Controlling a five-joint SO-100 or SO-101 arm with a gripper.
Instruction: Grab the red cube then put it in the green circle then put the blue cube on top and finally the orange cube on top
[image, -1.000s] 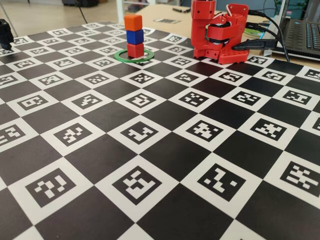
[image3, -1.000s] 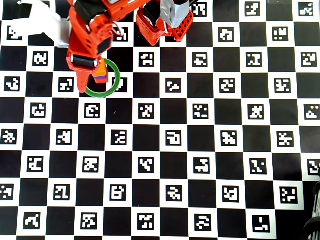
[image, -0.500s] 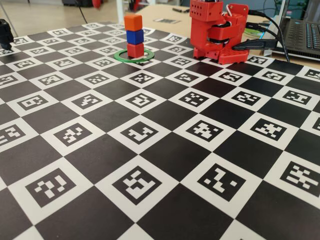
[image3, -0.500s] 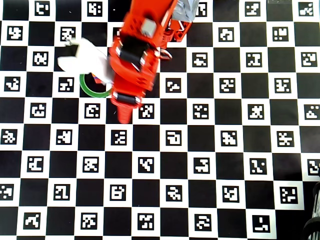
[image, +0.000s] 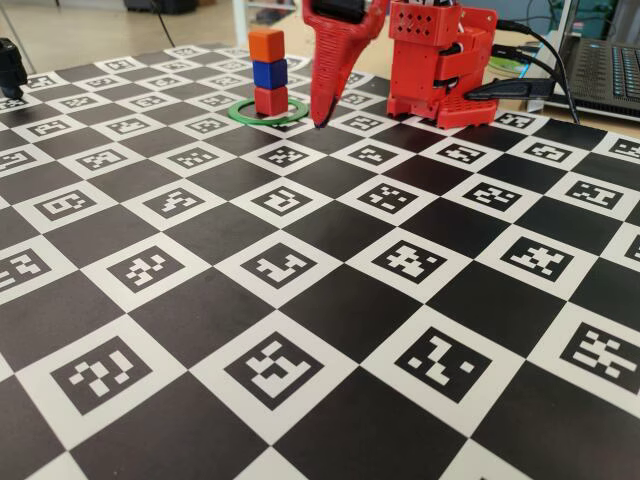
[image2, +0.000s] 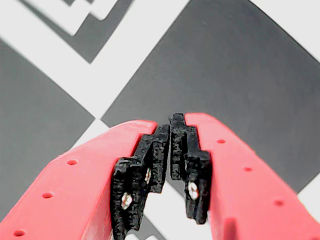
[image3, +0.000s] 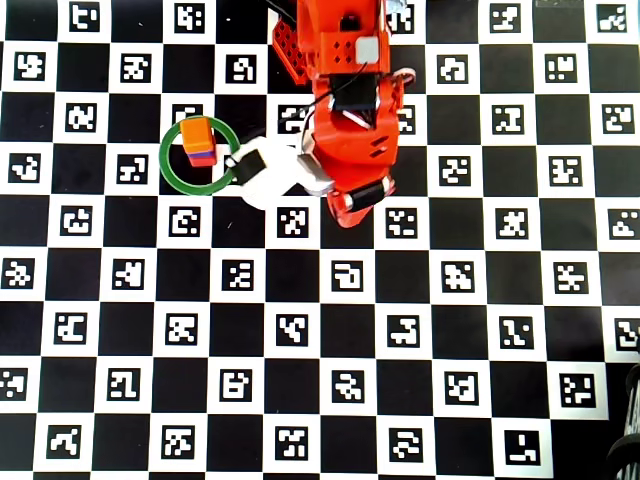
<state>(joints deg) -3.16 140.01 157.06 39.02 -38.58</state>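
Note:
The red cube sits inside the green circle, with the blue cube on it and the orange cube on top, in an upright stack. In the overhead view the orange cube tops the stack inside the green circle, a sliver of the blue cube shows, and a strip of the red cube too. My gripper points down just right of the ring, tip at the board, clear of the stack. In the wrist view the gripper is shut on nothing, over a black square.
The red arm base stands behind the gripper, with cables and a laptop to its right. A black object sits at the far left edge. The checkered marker board stretches toward the front.

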